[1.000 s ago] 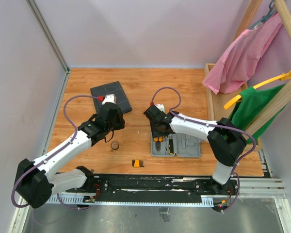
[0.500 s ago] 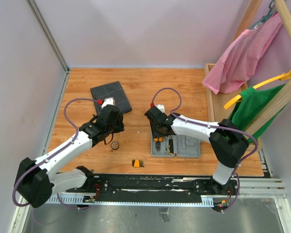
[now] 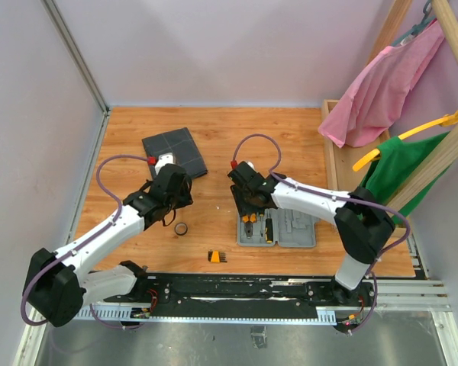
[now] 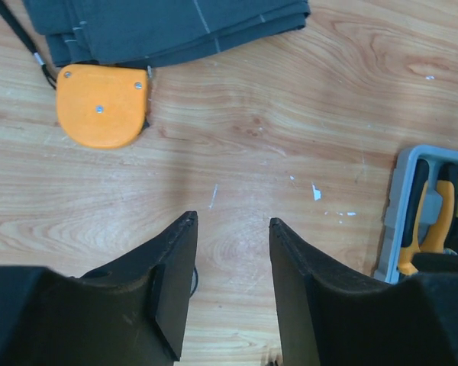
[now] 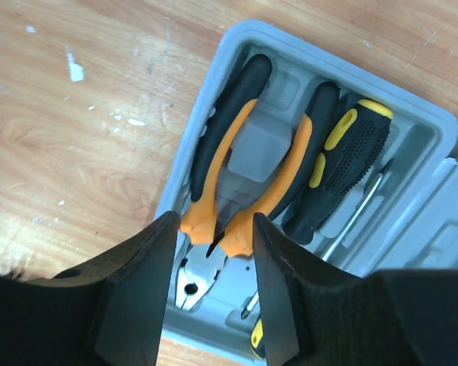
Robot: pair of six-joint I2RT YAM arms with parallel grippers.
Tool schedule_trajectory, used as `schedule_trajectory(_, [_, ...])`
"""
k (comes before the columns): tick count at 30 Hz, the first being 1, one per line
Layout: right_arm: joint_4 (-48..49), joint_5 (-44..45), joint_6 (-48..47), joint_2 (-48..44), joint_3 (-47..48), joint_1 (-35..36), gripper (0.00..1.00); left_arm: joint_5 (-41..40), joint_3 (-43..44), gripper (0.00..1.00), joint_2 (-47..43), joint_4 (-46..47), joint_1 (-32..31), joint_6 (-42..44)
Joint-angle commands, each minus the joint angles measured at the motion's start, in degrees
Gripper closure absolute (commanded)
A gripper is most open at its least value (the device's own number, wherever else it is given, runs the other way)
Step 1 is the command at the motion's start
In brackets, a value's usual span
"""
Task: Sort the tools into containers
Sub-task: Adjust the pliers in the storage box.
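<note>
2 downward reaches: left gripper (image 4: pixel 233 223) over table (image 4: pixel 305 122), right gripper (image 5: pixel 214 219) over case (image 5: pixel 253 149)

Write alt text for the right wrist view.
Orange-and-black pliers lie in a moulded slot of a grey case, with a black-and-yellow screwdriver beside them on the right. The right gripper hangs open over the pliers' head, holding nothing. Wooden table fills the left.

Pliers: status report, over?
Left jaws, right jaws open, empty. Pliers seated in case beside screwdriver. Orange piece, tape ring, bit holder loose on table. Nothing blocking.
</note>
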Motion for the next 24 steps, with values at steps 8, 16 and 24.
schedule_trajectory(8, [5.2, -2.3, -5.2, -17.0, -8.0, 0.3, 0.48, -6.5, -1.0, 0.38, -0.6, -1.5, 4.5, -1.9])
schedule_trajectory(16, [6.6, -3.8, -4.9, -23.3, -16.3, 0.3, 0.43, -8.6, -1.5, 0.21, 3.0, 2.8, 9.5, 0.5])
schedule_trajectory(24, [9.5, -6.1, -4.9, -29.3, -22.2, 0.3, 0.33, -4.9, -2.2, 0.12, 10.2, 10.3, 14.4, 5.6])
